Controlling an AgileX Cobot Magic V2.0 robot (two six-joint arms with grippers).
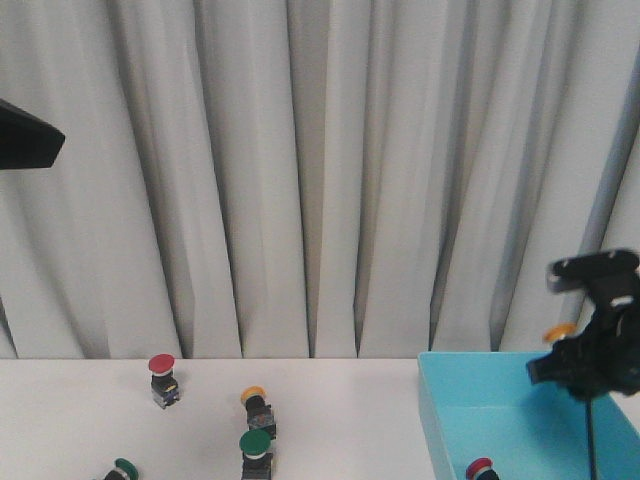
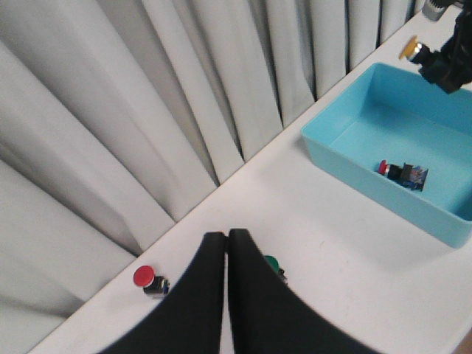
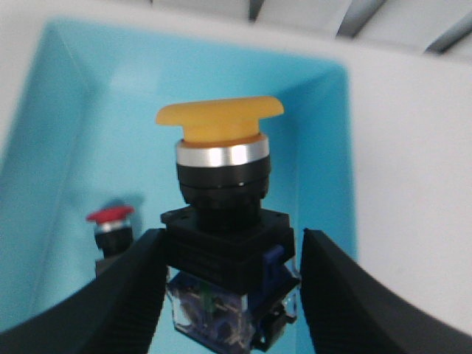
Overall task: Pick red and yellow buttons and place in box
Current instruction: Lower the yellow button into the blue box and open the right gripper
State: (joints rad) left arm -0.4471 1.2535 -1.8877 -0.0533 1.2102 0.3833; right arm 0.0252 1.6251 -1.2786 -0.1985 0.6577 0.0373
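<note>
Over the turquoise box [image 1: 445,420] my right gripper [image 3: 232,237] is shut on a yellow button [image 3: 219,129], cap up, its black and clear body between the fingers; the front view shows this gripper [image 1: 588,365] above the box's far right side. One red button [image 3: 110,219] lies inside the box [image 3: 66,147]. On the table stand a red button [image 1: 162,377] and a yellow button [image 1: 258,406]. My left gripper [image 2: 226,236] is shut and empty, high above the table near the red button [image 2: 144,277].
Two green-capped buttons [image 1: 255,447] [image 1: 125,468] sit near the table's front edge. One of them [image 2: 273,263] shows beside my left fingers. A grey curtain [image 1: 320,170] hangs right behind the table. Bare white table lies between the buttons and the box.
</note>
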